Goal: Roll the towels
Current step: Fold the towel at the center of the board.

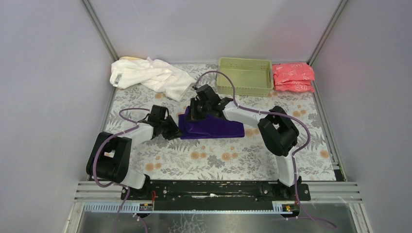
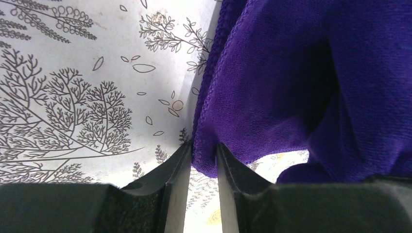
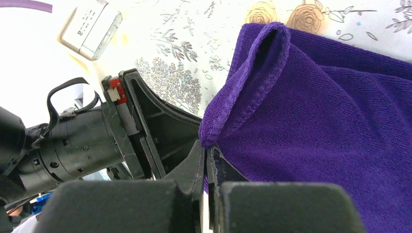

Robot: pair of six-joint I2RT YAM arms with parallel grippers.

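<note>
Now: purple towel lies folded mid-table. Left gripper clamped on its 9 o'clock hem. Right gripper pinched tight on its 11 o'clock corner. White towel heaped at the table's 11 o'clock.

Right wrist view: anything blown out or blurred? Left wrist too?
Right wrist: top-left background washed out to white, purple towel weave sharp, right fingers soft. Left wrist: tablecloth print crisp, left fingers blurred, bright glare in the gap between them.
</note>
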